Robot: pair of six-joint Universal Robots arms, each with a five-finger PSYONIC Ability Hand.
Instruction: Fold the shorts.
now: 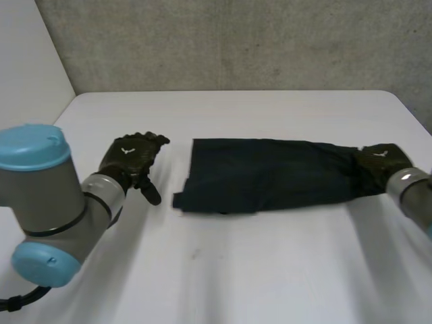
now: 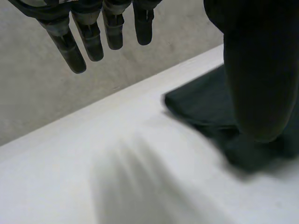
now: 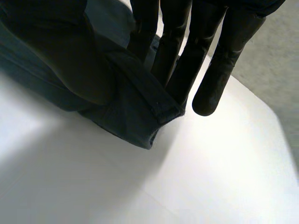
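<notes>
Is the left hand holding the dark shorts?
No, the left hand is open with straight fingers, with bare table between it and the shorts.

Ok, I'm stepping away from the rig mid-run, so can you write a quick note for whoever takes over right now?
Left hand: open, holding nothing, beside the left end of the shorts and clear of them.
Right hand: pinches the right end of the shorts between its thumb and straight fingers.
Shorts: a long dark strip lying across the middle of the table.
Done: they look folded once lengthwise, though I can't be sure.
Left: the end-over-end fold, probably by carrying the right end over to the left end, then flattening.
</notes>
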